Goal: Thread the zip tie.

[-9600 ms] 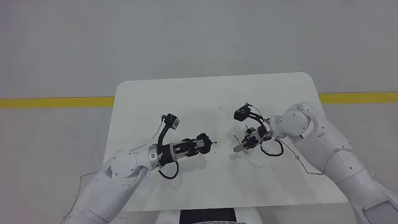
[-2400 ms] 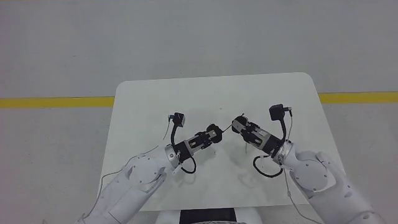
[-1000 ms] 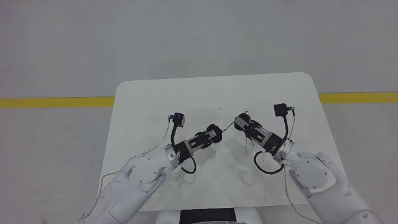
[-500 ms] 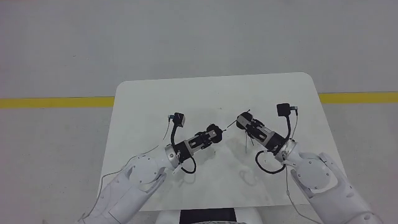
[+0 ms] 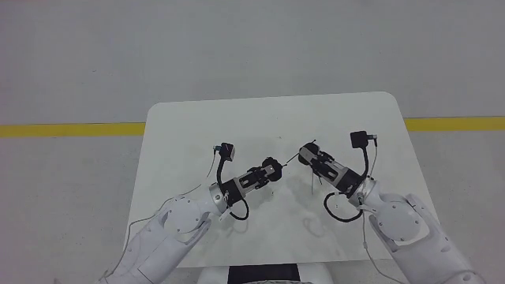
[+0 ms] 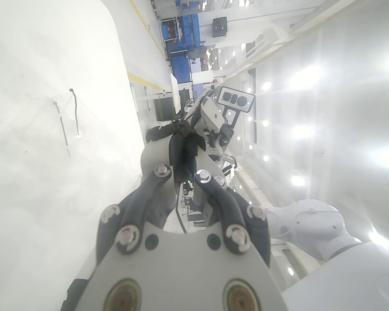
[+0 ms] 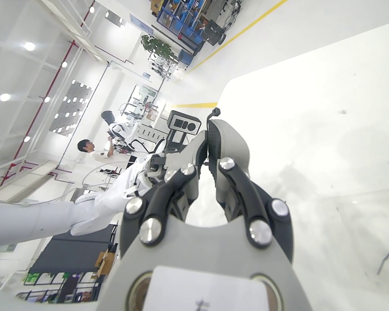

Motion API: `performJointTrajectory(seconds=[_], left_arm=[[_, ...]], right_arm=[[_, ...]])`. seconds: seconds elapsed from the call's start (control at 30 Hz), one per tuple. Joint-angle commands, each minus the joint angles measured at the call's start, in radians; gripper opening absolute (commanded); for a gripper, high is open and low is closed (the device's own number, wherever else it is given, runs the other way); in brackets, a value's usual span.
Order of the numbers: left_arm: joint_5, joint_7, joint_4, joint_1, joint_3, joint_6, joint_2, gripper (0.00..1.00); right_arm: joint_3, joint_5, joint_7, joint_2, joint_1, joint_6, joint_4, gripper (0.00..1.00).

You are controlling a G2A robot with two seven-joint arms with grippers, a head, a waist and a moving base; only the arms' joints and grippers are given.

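Note:
A thin black zip tie (image 5: 290, 159) spans the small gap between my two grippers above the middle of the white table (image 5: 355, 118). My left gripper (image 5: 274, 167) is shut on one end of it; in its wrist view the left gripper (image 6: 182, 150) has its dark pads pressed together. Facing it from the right, my right gripper (image 5: 304, 155) is shut on the tie as well. In the right wrist view the zip tie (image 7: 216, 111) pokes its small square head out past the shut tips of the right gripper (image 7: 208, 140).
A thin black strip (image 6: 75, 114) and a paler line beside it show on the table surface beyond my left gripper. The table's rounded corners and edges lie well away from both grippers, with bare surface all around them.
Since the earliest frame both grippers lifted off the table and came tip to tip. Over the last second the right gripper edged slightly right; the left held still.

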Motion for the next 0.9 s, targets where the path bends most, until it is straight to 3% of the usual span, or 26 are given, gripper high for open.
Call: performJointTrajectory(seconds=[0.0,0.87], left_arm=[[0.000,0.000,0.000,0.000,0.000,0.000,0.000,0.00],[0.000,0.000,0.000,0.000,0.000,0.000,0.000,0.00]], right_arm=[[-0.001,-0.002,0.004,-0.001,0.002,0.001,0.000,0.00],[0.018,-0.020,0.010,-0.013,-0.015,-0.015,-0.009,0.00]])
